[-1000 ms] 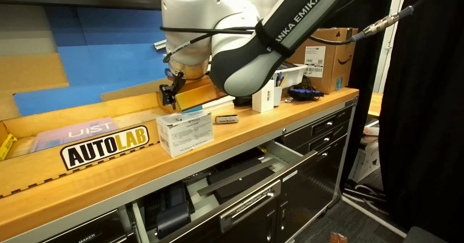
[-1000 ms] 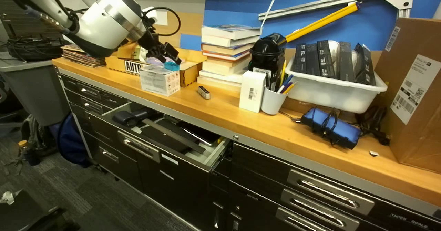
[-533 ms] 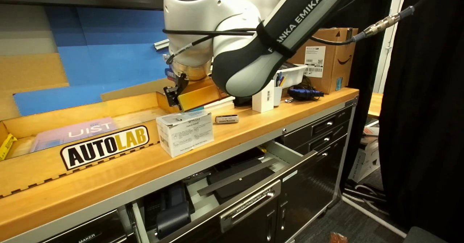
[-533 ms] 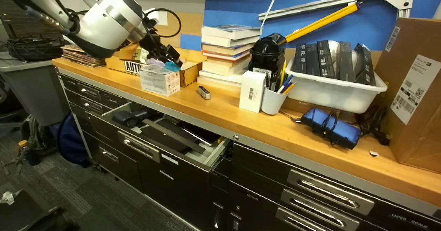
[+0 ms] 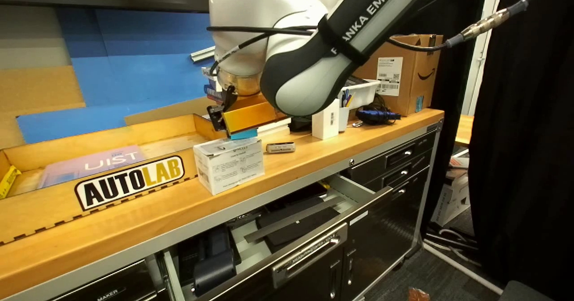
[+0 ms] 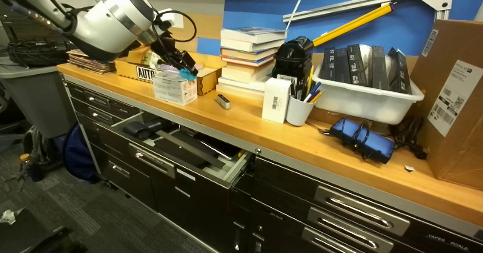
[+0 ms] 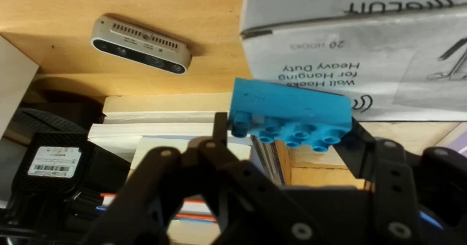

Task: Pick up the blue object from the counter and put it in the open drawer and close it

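Observation:
The blue object (image 7: pixel 292 102), a light-blue studded block, sits between both fingers of my gripper (image 7: pixel 290 132), which is shut on it, one finger at each end. It looks tilted, studs towards the palm. In both exterior views the blue object (image 5: pixel 243 133) shows just over the white carton (image 6: pixel 175 89); whether it touches the carton's top I cannot tell. My gripper (image 6: pixel 188 66) reaches down from behind the carton. Below the wooden counter (image 5: pixel 291 171), the drawer (image 6: pixel 217 183) stands pulled out, its silver handle (image 5: pixel 309 256) on the front.
Beside the carton on the counter lies a small silver camera (image 7: pixel 140 45). A book stack (image 6: pixel 245 57), a white box (image 6: pixel 276 100) and a pen cup (image 6: pixel 298 111) stand further along. Dark tools and a metal ruler (image 5: pixel 293 220) lie in the drawer. A wooden AUTOLAB tray (image 5: pixel 130 182) adjoins the carton.
The fingers have come together on the blue object. More of the block now shows above the carton in an exterior view, and the arm has shifted slightly.

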### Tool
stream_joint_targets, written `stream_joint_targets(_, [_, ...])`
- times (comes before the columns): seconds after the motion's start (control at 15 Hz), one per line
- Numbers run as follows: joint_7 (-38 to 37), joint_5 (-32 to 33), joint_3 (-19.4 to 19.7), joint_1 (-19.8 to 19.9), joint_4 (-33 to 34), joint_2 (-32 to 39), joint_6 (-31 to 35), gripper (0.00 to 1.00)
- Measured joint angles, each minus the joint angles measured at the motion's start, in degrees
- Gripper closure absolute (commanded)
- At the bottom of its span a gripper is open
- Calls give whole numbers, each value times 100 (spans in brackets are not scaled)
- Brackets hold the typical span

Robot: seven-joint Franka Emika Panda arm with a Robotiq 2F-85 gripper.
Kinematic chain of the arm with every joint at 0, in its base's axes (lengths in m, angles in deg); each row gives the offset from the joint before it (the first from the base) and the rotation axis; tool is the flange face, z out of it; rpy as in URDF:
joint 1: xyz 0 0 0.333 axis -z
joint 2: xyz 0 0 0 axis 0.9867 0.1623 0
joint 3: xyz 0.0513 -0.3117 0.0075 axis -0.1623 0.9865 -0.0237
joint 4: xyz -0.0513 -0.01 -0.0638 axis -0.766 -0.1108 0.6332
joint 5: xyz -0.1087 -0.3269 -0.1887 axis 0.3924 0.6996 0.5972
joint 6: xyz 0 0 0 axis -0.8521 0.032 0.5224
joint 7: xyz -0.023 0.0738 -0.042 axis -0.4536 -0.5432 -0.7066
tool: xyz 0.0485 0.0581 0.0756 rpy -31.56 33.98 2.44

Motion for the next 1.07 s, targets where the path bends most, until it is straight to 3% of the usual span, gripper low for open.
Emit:
stream_joint_targets(0.33, [2022,-2325,343,-198,-886,-1031,-784,53])
stream_joint_targets(0.47, [2645,-2884,464,-254,-1221,-1525,-1178,53])
stream_joint_targets(0.73, [3090,-3015,586,-243,-1806,-2159,-1307,53])
stream_joint_targets(1.07, [3073,-2914,433,-239,-2357,-1946,-719,53])
